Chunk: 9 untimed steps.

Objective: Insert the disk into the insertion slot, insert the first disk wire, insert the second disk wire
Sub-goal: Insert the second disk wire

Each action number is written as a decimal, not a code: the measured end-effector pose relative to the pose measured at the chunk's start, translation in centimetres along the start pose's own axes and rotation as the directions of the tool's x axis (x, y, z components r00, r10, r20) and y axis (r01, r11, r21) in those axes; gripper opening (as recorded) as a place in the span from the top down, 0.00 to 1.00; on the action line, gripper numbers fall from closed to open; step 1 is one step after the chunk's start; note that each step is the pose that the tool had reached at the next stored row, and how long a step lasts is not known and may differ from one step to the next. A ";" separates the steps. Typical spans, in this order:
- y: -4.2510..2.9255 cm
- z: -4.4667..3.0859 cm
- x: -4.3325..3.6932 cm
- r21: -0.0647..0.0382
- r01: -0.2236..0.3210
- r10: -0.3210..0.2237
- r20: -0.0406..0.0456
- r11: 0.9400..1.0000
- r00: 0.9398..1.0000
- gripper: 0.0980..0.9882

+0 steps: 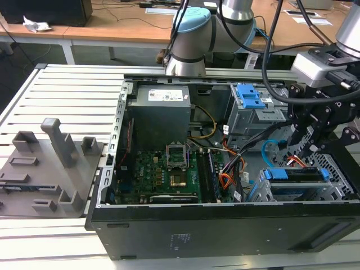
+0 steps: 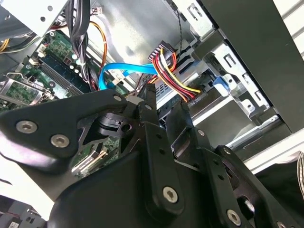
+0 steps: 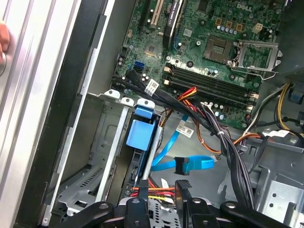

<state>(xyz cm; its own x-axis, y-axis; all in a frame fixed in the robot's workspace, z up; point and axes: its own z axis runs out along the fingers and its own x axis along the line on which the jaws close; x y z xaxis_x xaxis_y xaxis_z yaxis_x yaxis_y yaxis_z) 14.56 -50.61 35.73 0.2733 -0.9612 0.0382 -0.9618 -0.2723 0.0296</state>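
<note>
The disk [image 1: 297,175], a dark drive in a carrier with blue tabs [image 3: 141,133], sits in the low grey insertion slot [image 1: 264,191] at the case's corner on the exterior view's right. My gripper [image 1: 302,147] hangs just above the disk's connector end, fingers [image 2: 149,102] apart. A red, yellow and black wire bundle [image 2: 167,64] runs to a loose black plug [image 2: 191,98] clear of the disk, just past my fingertips [image 3: 183,190]. The blue flat wire [image 3: 164,154] loops beside it, and its black plug [image 3: 183,165] hangs free above the case floor.
The open black case [image 1: 225,230] lies on a slatted metal table [image 1: 67,95]. Inside are the motherboard [image 1: 163,174], a grey power supply [image 1: 160,112] and a taller cage with a blue ribbed tab [image 1: 250,97]. A grey fixture block [image 1: 50,163] stands at the exterior view's left.
</note>
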 end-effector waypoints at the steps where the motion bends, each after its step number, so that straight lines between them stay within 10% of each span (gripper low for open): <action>1: 0.00 0.08 0.00 0.000 0.001 -0.001 0.000 1.000 1.000 0.70; 9: 0.96 -1.10 -0.56 0.006 0.007 -0.007 -0.006 1.000 1.000 0.70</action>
<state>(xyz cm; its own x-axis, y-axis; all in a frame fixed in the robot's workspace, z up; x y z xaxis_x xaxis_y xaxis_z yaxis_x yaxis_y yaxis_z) 13.50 -50.29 36.84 0.2803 -0.9589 0.0438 -0.9599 -0.2795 0.0237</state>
